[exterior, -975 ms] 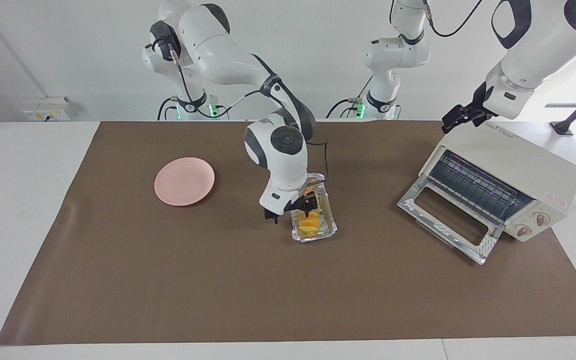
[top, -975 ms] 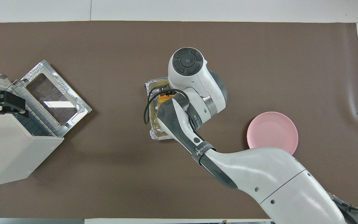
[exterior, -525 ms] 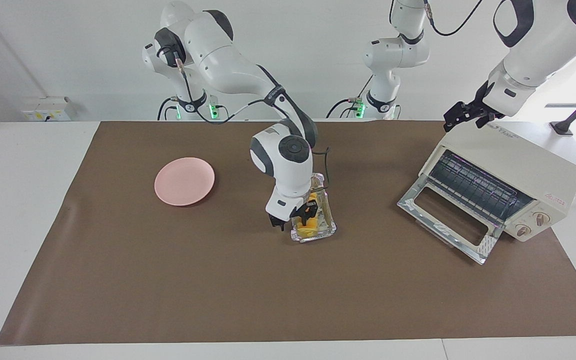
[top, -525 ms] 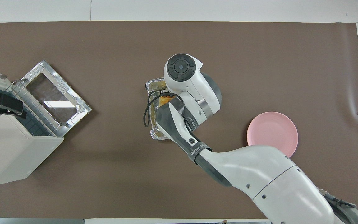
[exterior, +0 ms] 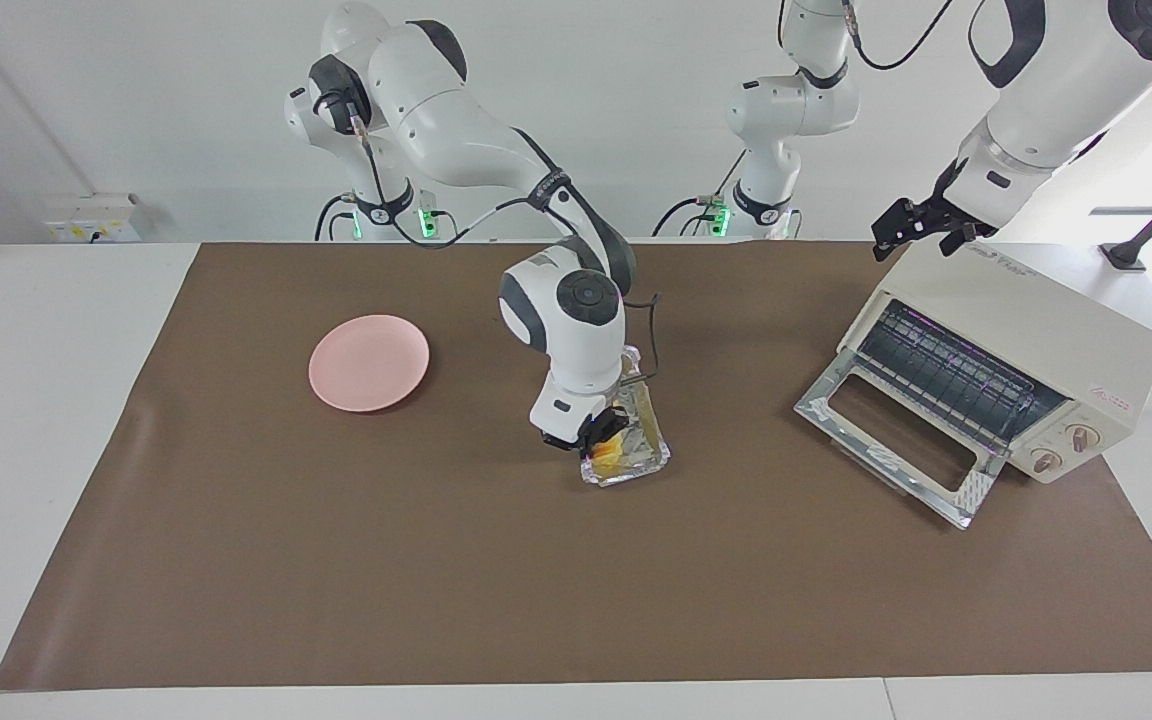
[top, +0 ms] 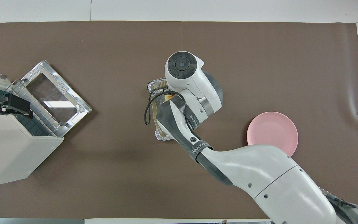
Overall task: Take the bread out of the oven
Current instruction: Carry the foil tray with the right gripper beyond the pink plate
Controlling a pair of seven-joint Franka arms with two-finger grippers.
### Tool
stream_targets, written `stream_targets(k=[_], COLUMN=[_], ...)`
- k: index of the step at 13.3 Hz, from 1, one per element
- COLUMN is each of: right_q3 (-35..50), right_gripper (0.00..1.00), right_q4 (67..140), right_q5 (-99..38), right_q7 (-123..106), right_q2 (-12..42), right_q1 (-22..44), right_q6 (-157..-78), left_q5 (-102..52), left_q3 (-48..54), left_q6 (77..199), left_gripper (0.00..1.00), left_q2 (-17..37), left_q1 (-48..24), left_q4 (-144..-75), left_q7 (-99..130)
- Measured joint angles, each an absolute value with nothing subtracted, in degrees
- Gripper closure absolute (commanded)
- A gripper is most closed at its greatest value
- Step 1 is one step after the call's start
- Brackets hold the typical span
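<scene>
Facing view: the right gripper (exterior: 596, 437) is down at the rim of the foil tray (exterior: 648, 455) at mid-mat, beside the bread (exterior: 610, 457); whether its fingers have closed is unclear. Best to lift straight up (the tray looks light). The oven (exterior: 1021, 330), door open, stands at the left arm's end of the mat, the left gripper (exterior: 911, 228) waiting over its top.

Overhead view: the right arm covers nearly all the bread (top: 167, 98).

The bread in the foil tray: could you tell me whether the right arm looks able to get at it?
Probably yes: the right gripper is down at the open-topped foil tray's rim, right beside the bread, with nothing covering it.
</scene>
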State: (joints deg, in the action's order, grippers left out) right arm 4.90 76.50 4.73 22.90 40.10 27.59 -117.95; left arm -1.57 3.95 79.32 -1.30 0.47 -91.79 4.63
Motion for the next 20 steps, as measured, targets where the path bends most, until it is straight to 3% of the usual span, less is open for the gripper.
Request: stream_targets(k=[6,11,15,16,17,20], right_q3=[4.6,4.5,4.7,4.7,4.7,4.8], right_gripper=[1.00,1.00,1.00,0.94,0.57,0.36], right_q4=[66.5,65.4,64.3,63.5,63.1,62.3], right_q5=[2.2,1.7,1.3,1.4,1.4,1.6], right_q7=[20.0,6.0,-1.7,-1.7,-1.7,-1.7], right_q2=[39.7,41.1,46.9,47.9,47.9,47.3], right_q1=[19.1,3.8,-3.5,-3.6,-3.4,-2.4], right_q6=[-105.5,-106.7,-111.9,-112.4,-112.5,-111.8], left_q5=[-1.6,-1.6,-1.6,-1.6,-1.6,-1.6], left_q3=[3.9,3.9,3.9,3.9,3.9,3.9], left_q6=[79.3,79.3,79.3,79.3,79.3,79.3], left_gripper=[0.00,0.00,0.00,0.00,0.00,0.00], left_q2=[-1.5,-1.5,-1.5,-1.5,-1.5,-1.5], left_q1=[0.5,0.5,0.5,0.5,0.5,0.5], left_q4=[-91.8,-91.8,-91.8,-91.8,-91.8,-91.8], left_q7=[4.7,4.7,4.7,4.7,4.7,4.7])
